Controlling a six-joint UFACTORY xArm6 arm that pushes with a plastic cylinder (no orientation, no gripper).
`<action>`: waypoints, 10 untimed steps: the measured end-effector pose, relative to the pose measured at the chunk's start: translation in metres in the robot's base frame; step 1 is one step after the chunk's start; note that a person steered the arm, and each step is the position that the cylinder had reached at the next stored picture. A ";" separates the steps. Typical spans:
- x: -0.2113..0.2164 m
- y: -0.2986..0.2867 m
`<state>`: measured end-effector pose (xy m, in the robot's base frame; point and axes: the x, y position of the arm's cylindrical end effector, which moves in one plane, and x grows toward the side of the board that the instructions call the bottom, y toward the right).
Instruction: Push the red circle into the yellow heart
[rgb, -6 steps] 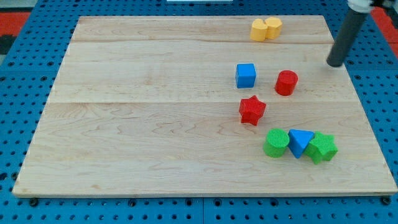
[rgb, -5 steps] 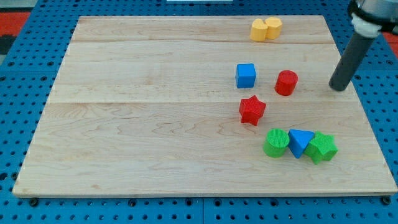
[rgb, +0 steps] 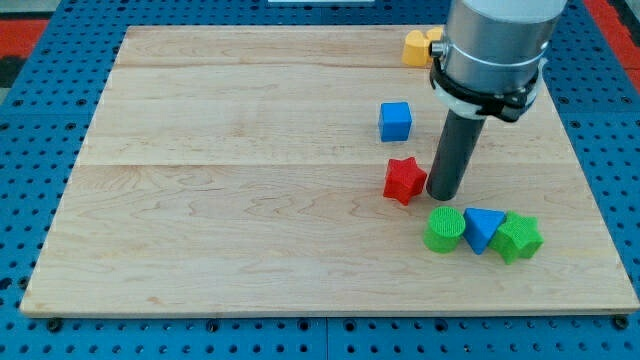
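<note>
Tip (rgb: 441, 194): down on the worktop (rgb: 230, 190), just right of the red star (rgb: 404, 179), above the green cylinder (rgb: 443, 229).
Fingers: none on this rod; nothing to spread or pinch.
Red circle: hidden, apparently behind the rod; position cannot be told.
Yellow heart (rgb: 415, 46): near the top edge, toward the right corner, just left of the arm.
Handling: likely light, rigid, quick to slide and roll off-line; best pushed square from the bottom side.
Containers: none.

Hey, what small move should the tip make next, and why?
Probably push toward the view's top. My tip sits right of the red star, above the green cylinder; the rod hides the red circle, and the yellow blocks lie at the top.
</note>
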<state>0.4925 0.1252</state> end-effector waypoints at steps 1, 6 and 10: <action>-0.036 0.012; -0.145 0.072; -0.197 0.035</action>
